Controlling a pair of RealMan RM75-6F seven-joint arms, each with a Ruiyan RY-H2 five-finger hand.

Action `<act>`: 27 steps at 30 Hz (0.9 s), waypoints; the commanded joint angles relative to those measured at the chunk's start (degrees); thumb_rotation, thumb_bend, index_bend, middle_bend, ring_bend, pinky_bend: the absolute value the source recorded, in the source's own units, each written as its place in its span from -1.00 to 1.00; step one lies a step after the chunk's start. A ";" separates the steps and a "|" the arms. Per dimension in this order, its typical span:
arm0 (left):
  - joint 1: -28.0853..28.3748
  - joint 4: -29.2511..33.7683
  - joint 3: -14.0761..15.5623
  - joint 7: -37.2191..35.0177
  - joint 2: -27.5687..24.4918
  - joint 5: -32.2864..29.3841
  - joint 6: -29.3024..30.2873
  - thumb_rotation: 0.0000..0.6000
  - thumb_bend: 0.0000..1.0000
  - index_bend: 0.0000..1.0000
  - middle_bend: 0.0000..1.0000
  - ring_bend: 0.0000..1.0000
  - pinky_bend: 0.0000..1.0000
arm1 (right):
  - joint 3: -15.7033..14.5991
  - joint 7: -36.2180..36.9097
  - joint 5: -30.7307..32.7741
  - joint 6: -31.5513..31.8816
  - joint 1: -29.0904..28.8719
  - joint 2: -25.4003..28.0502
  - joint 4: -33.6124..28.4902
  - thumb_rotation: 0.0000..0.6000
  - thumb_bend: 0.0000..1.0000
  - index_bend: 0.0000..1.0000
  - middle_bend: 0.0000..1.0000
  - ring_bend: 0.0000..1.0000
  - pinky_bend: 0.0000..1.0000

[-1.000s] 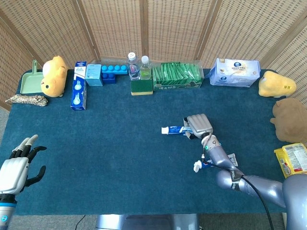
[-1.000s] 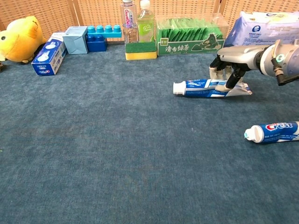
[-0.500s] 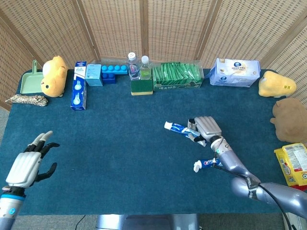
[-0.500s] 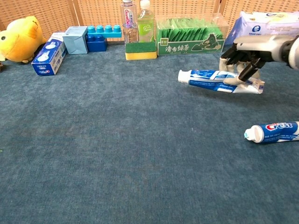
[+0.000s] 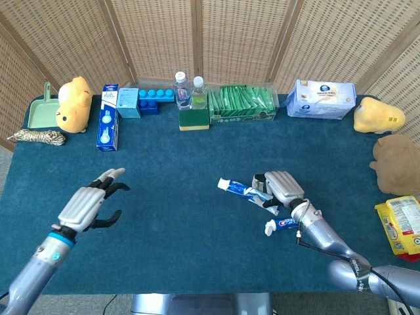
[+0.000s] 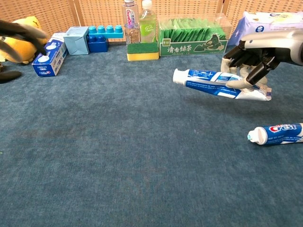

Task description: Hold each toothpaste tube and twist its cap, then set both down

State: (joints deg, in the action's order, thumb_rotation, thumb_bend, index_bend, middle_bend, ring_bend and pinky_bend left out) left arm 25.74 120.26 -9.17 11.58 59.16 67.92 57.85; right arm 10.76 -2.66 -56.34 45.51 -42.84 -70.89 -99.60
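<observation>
My right hand [image 5: 281,189] [image 6: 253,54] grips a blue-and-white toothpaste tube [image 6: 215,83] [image 5: 244,190] near its crimped end and holds it above the blue cloth, its white cap [image 6: 177,75] pointing left. A second tube, marked Crest [image 6: 278,133] [image 5: 282,225], lies flat on the cloth just in front of that hand, cap to the left. My left hand [image 5: 87,206] hovers over the left half of the table with its fingers spread and nothing in them; the chest view shows only its dark, blurred fingers [image 6: 21,32] at the far left edge.
Along the back stand a yellow plush [image 5: 72,104], a blue box [image 5: 107,126], blue blocks [image 5: 149,100], two bottles behind a sponge [image 5: 192,98], a green tea box [image 5: 241,105] and a wipes pack [image 5: 321,100]. More plush toys [image 5: 397,161] and a snack bag [image 5: 401,225] sit at the right edge.
My right hand has lifted the gripped tube off the cloth and drawn it nearer. My left hand has moved from the front-left corner inward over the table.
</observation>
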 commanded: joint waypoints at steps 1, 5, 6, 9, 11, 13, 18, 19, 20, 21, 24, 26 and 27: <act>4.82 -1.69 -2.17 -0.30 2.91 -4.96 -4.60 1.00 -0.25 -0.48 -0.89 -1.00 -0.56 | 0.10 0.89 -1.22 0.77 0.74 1.10 -2.27 1.00 0.11 0.81 0.45 0.35 0.46; 9.18 -3.52 -3.35 0.27 6.19 -9.75 -7.50 1.00 -0.25 -0.48 -0.90 -1.00 -0.55 | -0.14 1.27 -2.15 1.81 1.46 1.64 -4.32 1.00 0.12 0.81 0.45 0.35 0.46; 9.93 -3.85 -3.52 0.32 6.75 -10.69 -7.89 1.00 -0.25 -0.48 -0.90 -1.00 -0.55 | -0.18 1.30 -2.33 2.06 1.58 1.65 -4.59 1.00 0.12 0.81 0.45 0.35 0.46; 12.58 -4.92 -4.49 -0.85 8.72 -14.56 -9.84 1.00 -0.26 -0.48 -0.90 -1.00 -0.55 | -0.35 1.40 -2.97 2.74 1.93 1.59 -5.61 1.00 0.11 0.81 0.45 0.35 0.46; 13.95 -5.53 -4.93 -1.60 9.49 -16.51 -10.90 1.00 -0.26 -0.48 -0.90 -1.00 -0.55 | -0.48 1.33 -3.27 2.98 2.03 1.50 -6.06 1.00 0.11 0.81 0.45 0.35 0.46; 15.43 -6.26 -5.38 -2.32 10.20 -18.16 -12.15 1.00 -0.27 -0.48 -0.90 -1.00 -0.54 | -0.63 1.19 -3.42 3.10 2.08 1.44 -6.52 1.00 0.11 0.81 0.45 0.35 0.46; 19.14 -8.31 -5.91 -2.63 11.89 -20.63 -14.55 1.00 -0.27 -0.48 -0.90 -1.00 -0.54 | -0.68 1.83 -3.10 2.62 2.08 1.63 -7.88 1.00 0.12 0.81 0.45 0.35 0.46; 19.94 -8.71 -5.96 -2.42 12.26 -20.86 -14.89 1.00 -0.27 -0.48 -0.90 -1.00 -0.55 | -0.62 2.20 -3.02 2.37 2.06 1.77 -8.19 1.00 0.12 0.81 0.45 0.35 0.46; 20.83 -9.27 -5.90 -2.11 12.74 -21.20 -15.10 1.00 -0.27 -0.48 -0.90 -1.00 -0.55 | -0.56 2.72 -2.97 1.93 2.03 2.02 -8.56 1.00 0.11 0.81 0.45 0.35 0.46; 21.44 -9.59 -5.81 -1.88 13.04 -21.44 -15.21 1.00 -0.27 -0.48 -0.90 -1.00 -0.55 | -0.51 3.08 -3.02 1.69 2.02 2.20 -8.78 1.00 0.11 0.81 0.45 0.35 0.46; 23.06 -10.36 -5.53 -1.31 13.89 -22.21 -15.31 1.00 -0.27 -0.48 -0.91 -1.00 -0.55 | -0.50 3.83 -3.18 1.11 2.00 2.66 -9.32 1.00 0.11 0.81 0.45 0.35 0.46; 23.94 -10.84 -5.43 -1.08 14.38 -22.59 -15.42 1.00 -0.27 -0.48 -0.91 -1.00 -0.55 | -0.49 4.30 -3.30 0.80 2.01 2.90 -9.67 1.00 0.12 0.81 0.45 0.35 0.46; 24.28 -11.04 -5.39 -0.99 14.58 -22.75 -15.42 1.00 -0.27 -0.48 -0.91 -1.00 -0.55 | -0.50 4.44 -3.37 0.73 2.03 2.98 -9.78 1.00 0.12 0.81 0.45 0.35 0.46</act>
State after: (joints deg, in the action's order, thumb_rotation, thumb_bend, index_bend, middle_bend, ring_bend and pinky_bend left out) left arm 49.66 109.53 -14.66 10.39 73.44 45.45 42.53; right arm 10.26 1.70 -59.65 46.32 -40.82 -67.99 -109.30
